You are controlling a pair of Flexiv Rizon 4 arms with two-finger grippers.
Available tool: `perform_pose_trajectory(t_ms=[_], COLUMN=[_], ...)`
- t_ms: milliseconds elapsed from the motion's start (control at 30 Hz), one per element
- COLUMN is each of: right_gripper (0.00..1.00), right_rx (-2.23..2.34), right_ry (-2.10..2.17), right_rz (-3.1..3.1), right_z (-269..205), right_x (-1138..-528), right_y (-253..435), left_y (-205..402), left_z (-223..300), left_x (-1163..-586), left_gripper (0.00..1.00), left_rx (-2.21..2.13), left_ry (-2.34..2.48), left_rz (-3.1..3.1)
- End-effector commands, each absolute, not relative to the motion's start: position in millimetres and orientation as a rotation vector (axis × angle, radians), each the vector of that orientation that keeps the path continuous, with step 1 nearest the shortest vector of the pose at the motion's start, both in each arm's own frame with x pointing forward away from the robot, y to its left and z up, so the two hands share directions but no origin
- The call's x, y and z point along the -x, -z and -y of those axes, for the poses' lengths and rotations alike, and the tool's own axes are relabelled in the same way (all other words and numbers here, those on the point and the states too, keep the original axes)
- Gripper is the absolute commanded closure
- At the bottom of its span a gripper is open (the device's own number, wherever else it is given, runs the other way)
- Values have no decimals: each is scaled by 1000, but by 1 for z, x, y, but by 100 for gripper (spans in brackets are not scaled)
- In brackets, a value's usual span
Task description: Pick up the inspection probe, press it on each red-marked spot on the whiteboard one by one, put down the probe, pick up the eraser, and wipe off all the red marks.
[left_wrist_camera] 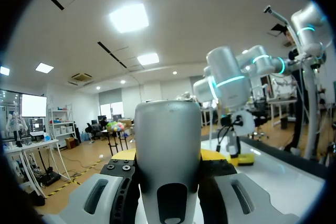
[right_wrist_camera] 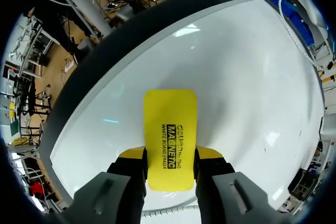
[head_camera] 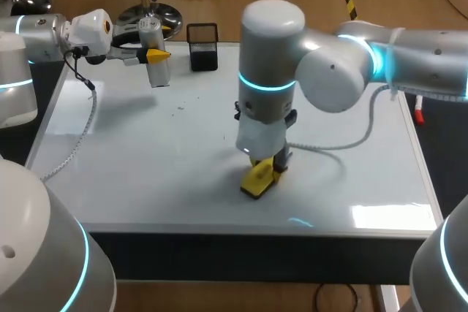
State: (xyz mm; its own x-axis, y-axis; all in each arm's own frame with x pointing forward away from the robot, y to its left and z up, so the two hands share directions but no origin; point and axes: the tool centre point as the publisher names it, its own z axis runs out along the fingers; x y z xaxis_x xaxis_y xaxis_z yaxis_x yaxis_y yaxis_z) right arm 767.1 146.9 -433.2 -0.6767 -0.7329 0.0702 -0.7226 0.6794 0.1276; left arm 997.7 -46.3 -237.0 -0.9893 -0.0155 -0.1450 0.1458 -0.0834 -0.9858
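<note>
In the head view, the whiteboard (head_camera: 146,151) is seen lying flat on the bench (head_camera: 436,153). The left end effector (head_camera: 155,55) is held over the whiteboard's far left corner. It is closed from two sides on the inspection probe (head_camera: 159,72), which is kept upright. A black mesh holder (head_camera: 202,47) is placed at the whiteboard's far edge, near the probe. The right end effector (head_camera: 262,173) is lowered over the middle of the whiteboard, towards its near edge. It is clamped on the yellow eraser (head_camera: 256,182), whose lower end is met by the whiteboard surface.

In the left wrist view, the inspection probe (left_wrist_camera: 168,140) is seen as a grey cylinder filling the gap of the left end effector (left_wrist_camera: 168,157). It is gripped on both sides by the yellow fingertips (left_wrist_camera: 125,154). Beyond it, over the whiteboard (left_wrist_camera: 283,182), the right arm (left_wrist_camera: 226,80) is seen standing upright, with the eraser (left_wrist_camera: 245,158) under it at the whiteboard surface.

In the right wrist view, the eraser (right_wrist_camera: 170,135) is shown squeezed between the yellow fingertips (right_wrist_camera: 131,154) of the right end effector (right_wrist_camera: 170,157), so the fingers are set only as far apart as the eraser is wide. The eraser is pointed out ahead of the fingers towards the whiteboard (right_wrist_camera: 241,77), with its printed face turned to the camera.
</note>
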Motion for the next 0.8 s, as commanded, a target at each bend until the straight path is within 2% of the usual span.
perform_pose_trajectory(t_ms=[33,367,800], right_gripper=[100,100,100], right_rx=[-1209,-1261,-1487], right_ry=[149,138,8], right_rz=[2757,2755,2819], right_z=[-130,-134,-143], right_x=[-776,-782,-810], right_y=[472,460,362], left_y=[236,236,236], left_z=[47,47,47], left_x=[-997,-997,-997], left_gripper=[100,100,100], left_rx=[-145,-145,-145], left_ry=[2227,2227,2227], left_rz=[-2049,-2049,-2049])
